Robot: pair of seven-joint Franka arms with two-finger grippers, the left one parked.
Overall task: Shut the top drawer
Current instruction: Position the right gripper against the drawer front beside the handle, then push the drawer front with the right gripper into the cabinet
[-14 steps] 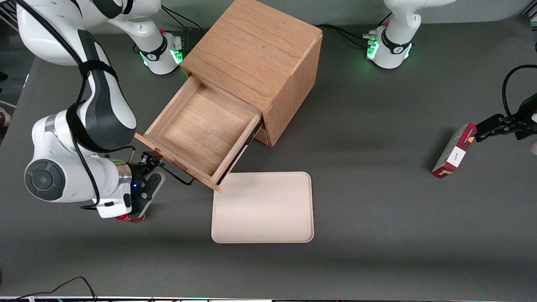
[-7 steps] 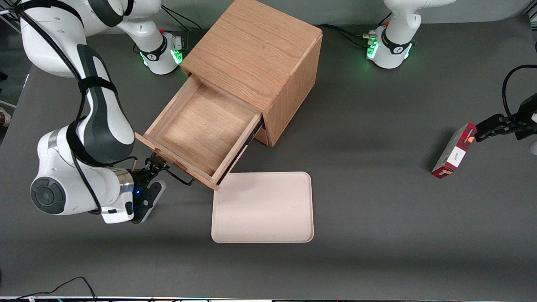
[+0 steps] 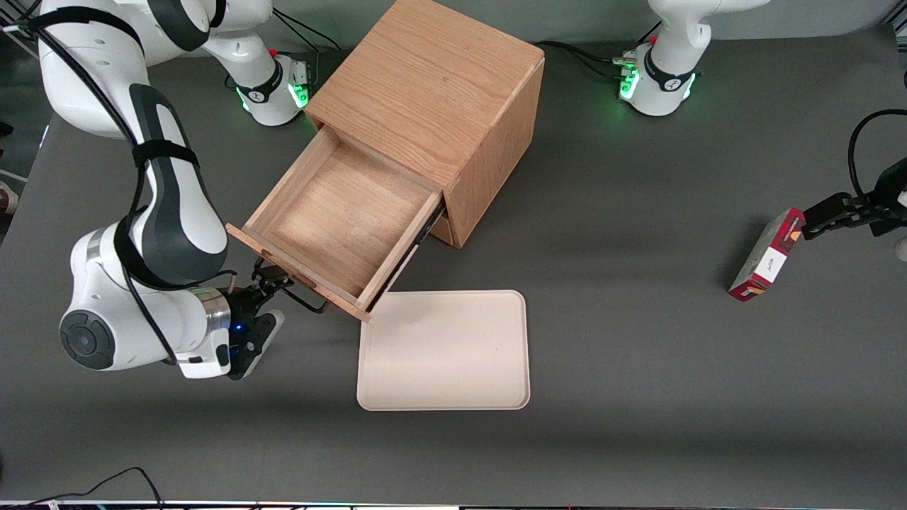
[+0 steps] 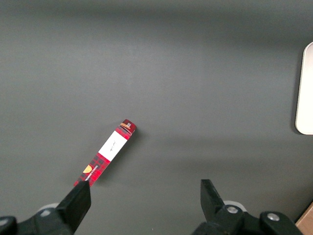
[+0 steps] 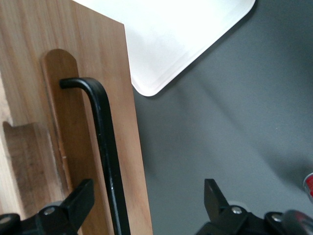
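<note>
The top drawer (image 3: pixel 340 223) stands pulled well out of the wooden cabinet (image 3: pixel 439 92), its bare wood floor open to the front camera and nothing lying in it. It runs out slantwise, toward the working arm's end of the table and nearer the front camera than the cabinet body. Its long front panel (image 5: pixel 93 127) lies crosswise to that direction of travel, and the black wire handle (image 3: pixel 301 297) runs along the panel, standing off its face.

The gripper (image 5: pixel 146 208) hangs just in front of that panel, at the handle's level. Its 2 fingers are spread wide and grip nothing; in the right wrist view the handle bar (image 5: pixel 105 147) passes close by 1 finger (image 5: pixel 78 200), while the other hangs over bare table. That placement suits a push, I judge: the wide front gives a flat face to press squarely along the drawer's slide.

A pale tray (image 3: pixel 443 350) lies flat on the table (image 3: pixel 638 354) beside the drawer's nearer corner, clear of its path inward.
</note>
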